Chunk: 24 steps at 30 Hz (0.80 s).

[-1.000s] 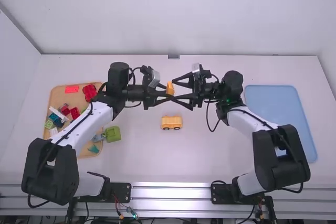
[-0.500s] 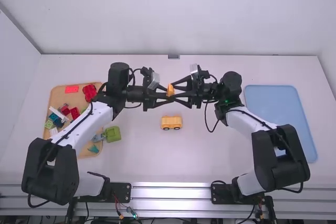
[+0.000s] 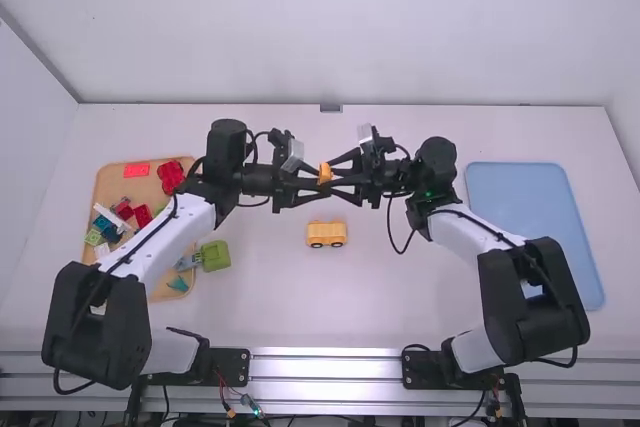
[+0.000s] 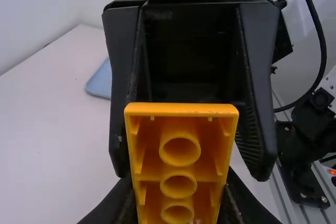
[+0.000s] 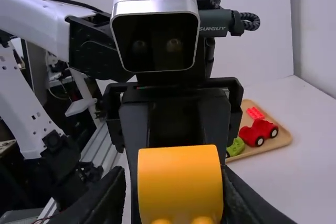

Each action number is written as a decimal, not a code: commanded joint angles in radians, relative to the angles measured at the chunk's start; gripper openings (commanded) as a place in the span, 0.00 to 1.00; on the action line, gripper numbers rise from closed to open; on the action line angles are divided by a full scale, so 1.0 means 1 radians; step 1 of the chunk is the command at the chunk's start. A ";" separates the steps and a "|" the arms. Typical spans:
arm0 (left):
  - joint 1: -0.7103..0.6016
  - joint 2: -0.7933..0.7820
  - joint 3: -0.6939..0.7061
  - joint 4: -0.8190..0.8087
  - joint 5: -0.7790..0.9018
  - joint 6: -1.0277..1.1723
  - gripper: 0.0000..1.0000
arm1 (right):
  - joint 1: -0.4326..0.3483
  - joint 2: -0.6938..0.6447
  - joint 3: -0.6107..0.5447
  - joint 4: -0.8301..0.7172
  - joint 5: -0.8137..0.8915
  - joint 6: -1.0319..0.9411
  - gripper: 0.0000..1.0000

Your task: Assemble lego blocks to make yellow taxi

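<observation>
In the high view my left gripper [image 3: 319, 180] and my right gripper [image 3: 331, 176] meet above the table, with a yellow-orange block [image 3: 325, 172] between them. My left gripper [image 4: 177, 198] is shut on this block [image 4: 178, 116], whose hollow underside with round tubes faces the left wrist camera. My right gripper [image 5: 176, 184] has its fingers on both sides of the block [image 5: 180, 179], with a narrow gap at one side, so it stands open. A yellow wheeled car base [image 3: 326, 234] rests on the table, nearer the arm bases than the grippers.
At the left, a wooden tray [image 3: 111, 180] holds several red, green, blue and white pieces, including a red car [image 3: 171, 176]. A green piece [image 3: 214, 255] lies at its right edge, partly beside the left arm. A blue tray [image 3: 520, 197] lies behind the right arm.
My right gripper's fingers have come closer together around the block, and its arm has shifted slightly left. The block sits a little lower in the high view. The left arm has stayed nearly still.
</observation>
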<state>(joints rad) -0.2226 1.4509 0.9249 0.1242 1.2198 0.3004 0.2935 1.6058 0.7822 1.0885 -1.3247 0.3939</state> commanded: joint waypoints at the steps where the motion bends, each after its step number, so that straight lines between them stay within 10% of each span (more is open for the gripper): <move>1: 0.000 0.006 0.016 0.002 0.022 0.011 0.17 | 0.001 -0.024 0.004 0.004 -0.014 -0.002 0.39; 7: -0.001 0.006 0.016 0.008 0.021 0.011 0.34 | 0.001 -0.024 0.004 0.007 -0.013 -0.002 0.21; 12: -0.006 0.006 0.016 0.008 -0.018 0.010 0.99 | -0.015 -0.024 0.004 0.010 0.019 -0.002 0.11; 18: -0.006 0.006 0.016 -0.075 -0.341 0.003 0.99 | -0.091 -0.024 0.003 -0.132 0.207 -0.078 0.04; 24: -0.006 0.006 0.016 -0.200 -0.729 -0.026 0.99 | -0.120 -0.024 0.023 -0.593 0.620 -0.274 0.04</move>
<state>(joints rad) -0.2230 1.4509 0.9249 -0.0639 0.6991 0.2981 0.1608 1.6016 0.7845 0.5442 -0.9031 0.2226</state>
